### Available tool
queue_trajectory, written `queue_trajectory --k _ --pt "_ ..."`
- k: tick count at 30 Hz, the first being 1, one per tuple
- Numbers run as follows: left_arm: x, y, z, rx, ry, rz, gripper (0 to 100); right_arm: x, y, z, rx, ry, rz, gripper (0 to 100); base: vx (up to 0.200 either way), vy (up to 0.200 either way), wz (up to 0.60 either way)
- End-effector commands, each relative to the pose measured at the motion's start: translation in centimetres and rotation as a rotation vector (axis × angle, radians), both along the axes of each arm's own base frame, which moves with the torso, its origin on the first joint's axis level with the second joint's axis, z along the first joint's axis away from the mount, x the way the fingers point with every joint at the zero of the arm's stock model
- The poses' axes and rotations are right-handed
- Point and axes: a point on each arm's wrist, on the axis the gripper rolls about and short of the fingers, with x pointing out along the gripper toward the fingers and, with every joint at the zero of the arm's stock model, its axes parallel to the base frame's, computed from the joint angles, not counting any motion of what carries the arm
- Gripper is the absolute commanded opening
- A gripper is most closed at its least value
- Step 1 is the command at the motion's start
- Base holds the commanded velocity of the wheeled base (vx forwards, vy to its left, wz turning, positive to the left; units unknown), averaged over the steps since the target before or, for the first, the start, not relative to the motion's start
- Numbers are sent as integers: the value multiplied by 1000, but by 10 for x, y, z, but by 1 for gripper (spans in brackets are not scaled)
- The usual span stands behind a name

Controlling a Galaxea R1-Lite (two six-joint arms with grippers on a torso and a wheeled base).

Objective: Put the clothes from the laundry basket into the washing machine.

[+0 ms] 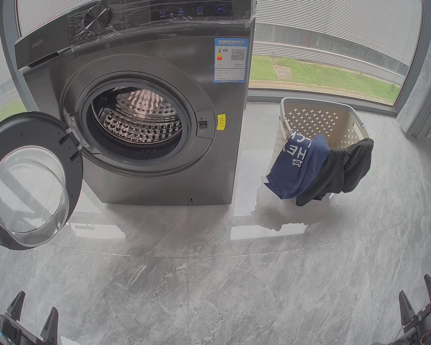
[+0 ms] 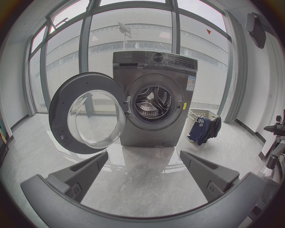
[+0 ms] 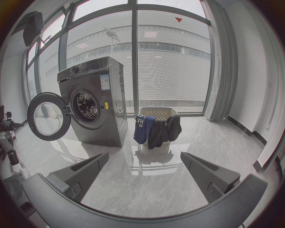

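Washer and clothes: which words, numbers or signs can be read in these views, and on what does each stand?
"HE" and, on another line, "LC": white letters on the blue shirt; the rest is folded away.
Label on the washer: print and square code too small to read.
Yellow sticker: too small.
Panel: lit icons, no legible words.
Badge: too faint.

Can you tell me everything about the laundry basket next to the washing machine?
The laundry basket looks like cream plastic, with a rounded rim and little star-shaped holes in its walls. It stands upright on the grey marbled floor, to the right of the washing machine with a gap between them, just in front of the window. A blue T-shirt with white print and some black clothing hang over its front rim and down the outside. Nothing else touches it.
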Motion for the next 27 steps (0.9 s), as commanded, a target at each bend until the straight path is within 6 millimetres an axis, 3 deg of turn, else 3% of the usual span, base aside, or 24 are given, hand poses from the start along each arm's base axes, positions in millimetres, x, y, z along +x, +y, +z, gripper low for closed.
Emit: queue_trajectory --k 1,11,27 --pt "0 0 -3 -1 3 0 100 0 0 -5 0 5 1 100 0 0 0" --pt "0 0 -3 -1 3 0 100 0 0 -5 0 5 1 100 0 -180 0" --pt "0 0 -4 -1 4 0 100 0 0 -5 0 5 1 100 0 0 0"
